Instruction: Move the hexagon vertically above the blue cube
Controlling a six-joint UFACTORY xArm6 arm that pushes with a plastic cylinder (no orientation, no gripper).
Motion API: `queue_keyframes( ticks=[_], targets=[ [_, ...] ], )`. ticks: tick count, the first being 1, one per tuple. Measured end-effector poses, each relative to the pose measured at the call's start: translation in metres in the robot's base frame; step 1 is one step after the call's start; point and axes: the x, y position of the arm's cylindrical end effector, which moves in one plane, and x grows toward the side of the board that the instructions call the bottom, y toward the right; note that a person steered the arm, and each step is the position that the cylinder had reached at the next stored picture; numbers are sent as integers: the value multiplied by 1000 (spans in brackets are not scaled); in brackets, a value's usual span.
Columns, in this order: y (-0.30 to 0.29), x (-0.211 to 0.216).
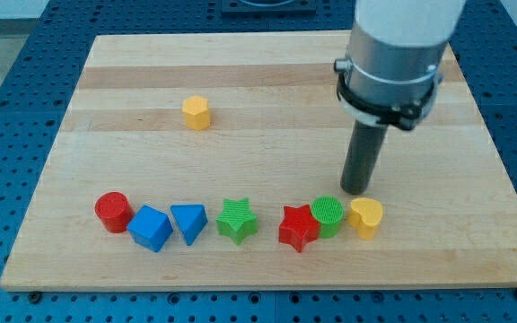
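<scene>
The yellow hexagon (197,112) lies alone toward the view's upper left of the wooden board (267,72). The blue cube (150,228) sits in the row of blocks near the view's bottom, below and left of the hexagon. My tip (357,190) is at the view's right, just above the green cylinder (328,215) and the yellow heart (365,217), far right of the hexagon and the blue cube.
The bottom row, from left: a red cylinder (112,211), the blue cube, a blue triangle (188,222), a green star (237,220), a red star (298,228), the green cylinder, the yellow heart. The arm's grey body (395,45) hangs over the upper right.
</scene>
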Motion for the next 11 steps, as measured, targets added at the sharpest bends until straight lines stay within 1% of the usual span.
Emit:
queue_keyframes(
  ticks=[1, 2, 3, 4, 6, 7, 8, 9, 11],
  targets=[
    [-20, -46],
    [-62, -97],
    [-89, -122],
    [-96, -123],
    [-174, -123],
    [-200, -123],
    [-216, -123],
    [-216, -123],
    [-245, -125]
  ],
)
